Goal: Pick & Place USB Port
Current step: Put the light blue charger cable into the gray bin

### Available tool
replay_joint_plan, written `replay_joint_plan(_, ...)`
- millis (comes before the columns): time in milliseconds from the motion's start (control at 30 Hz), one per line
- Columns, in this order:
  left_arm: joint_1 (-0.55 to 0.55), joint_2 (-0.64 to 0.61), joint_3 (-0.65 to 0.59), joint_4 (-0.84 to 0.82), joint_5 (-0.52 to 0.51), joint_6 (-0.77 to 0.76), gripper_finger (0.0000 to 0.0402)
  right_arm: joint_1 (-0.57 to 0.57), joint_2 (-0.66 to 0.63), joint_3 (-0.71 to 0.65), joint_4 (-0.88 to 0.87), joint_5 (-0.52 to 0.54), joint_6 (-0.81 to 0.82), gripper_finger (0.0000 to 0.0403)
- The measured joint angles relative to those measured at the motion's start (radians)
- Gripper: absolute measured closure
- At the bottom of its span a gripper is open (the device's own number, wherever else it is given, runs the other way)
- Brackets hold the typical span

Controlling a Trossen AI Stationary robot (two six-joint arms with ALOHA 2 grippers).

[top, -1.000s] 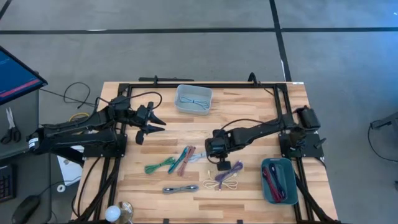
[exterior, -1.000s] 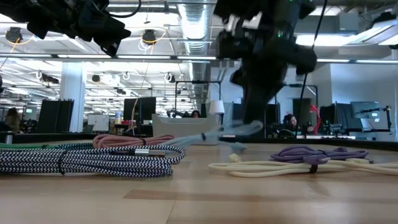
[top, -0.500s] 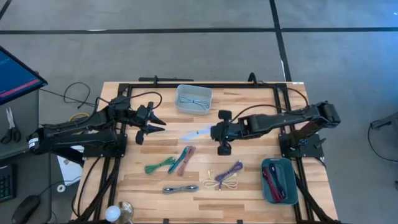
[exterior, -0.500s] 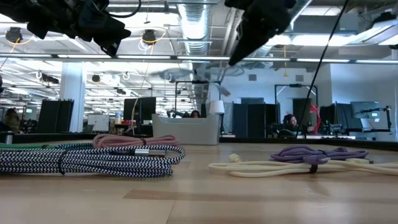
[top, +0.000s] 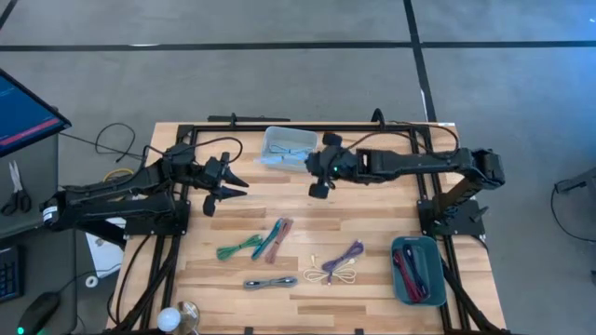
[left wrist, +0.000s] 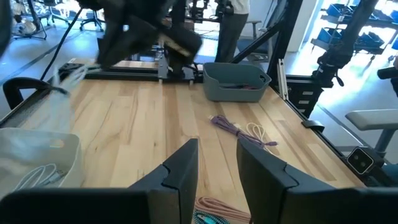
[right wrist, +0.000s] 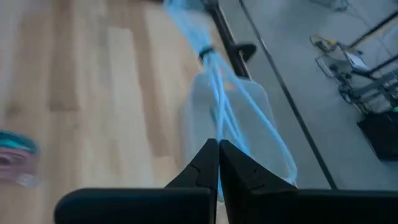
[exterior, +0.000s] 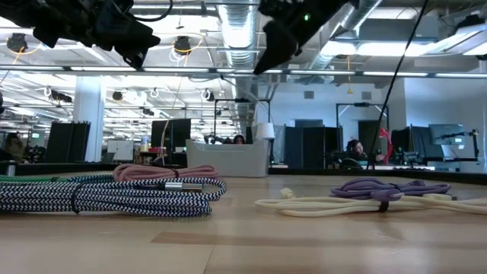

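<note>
My right gripper (top: 314,177) is shut on a light blue USB cable bundle (right wrist: 214,93), raised over the near right corner of the grey bin (top: 289,147) at the table's far middle. The bundle reaches from the fingers out over the bin (right wrist: 249,118). Another pale cable (top: 296,149) lies inside the bin. My left gripper (top: 235,186) waits open above the table's left part, holding nothing; its fingers (left wrist: 186,168) show apart in the left wrist view. My right gripper pinches one end of the light blue bundle (right wrist: 219,134) between its two shut fingers. The fingers slant down from the table's right, along the bundle. The bundle is lifted clear of the table and stretches ahead of the fingers to its tie (right wrist: 206,53), over the bin.
Loose cable bundles lie on the near half: green (top: 240,247), pink (top: 279,238), purple (top: 345,254), cream (top: 341,276), black-and-white braided (top: 270,282). A teal bin (top: 416,272) with red cables stands at the near right. Bare wood lies between the two grippers.
My right gripper, shut the whole time, has lifted the light blue cable off the middle of the table and carried it up, toward the far edge and leftward to the grey bin, tipping closer to level. The cable now hangs clear over the bin.
</note>
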Motion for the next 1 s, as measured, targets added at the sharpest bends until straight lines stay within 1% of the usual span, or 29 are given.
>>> replay_joint_plan(300,0.0,0.0,0.0,0.0,0.0,0.0,0.0291,-0.104,0.02,-0.002,0.056,-0.014,-0.009,0.0403)
replay_joint_plan(367,0.0,0.0,0.0,0.0,0.0,0.0,0.0291,-0.117,0.043,0.004,0.091,-0.017,-0.007,0.0403)
replay_joint_plan(433,0.0,0.0,0.0,0.0,0.0,0.0,0.0291,-0.136,0.057,-0.004,0.061,-0.039,-0.002,0.0403)
replay_joint_plan(467,0.0,0.0,0.0,0.0,0.0,0.0,0.0291,-0.142,0.072,-0.004,0.078,-0.049,-0.002,0.0403)
replay_joint_plan(500,0.0,0.0,0.0,0.0,0.0,0.0,0.0291,-0.145,0.09,0.002,0.107,-0.059,0.0,0.0403)
replay_joint_plan(767,0.0,0.0,0.0,0.002,0.0,0.0,0.0291,-0.173,0.214,0.0,0.121,-0.063,0.02,0.0403)
replay_joint_plan(900,0.0,0.0,0.0,0.003,0.0,0.0,0.0291,-0.176,0.256,0.0,0.13,-0.062,0.028,0.0403)
replay_joint_plan(1000,0.0,0.0,0.0,0.003,0.0,0.0,0.0291,-0.176,0.264,-0.002,0.126,-0.062,0.028,0.0403)
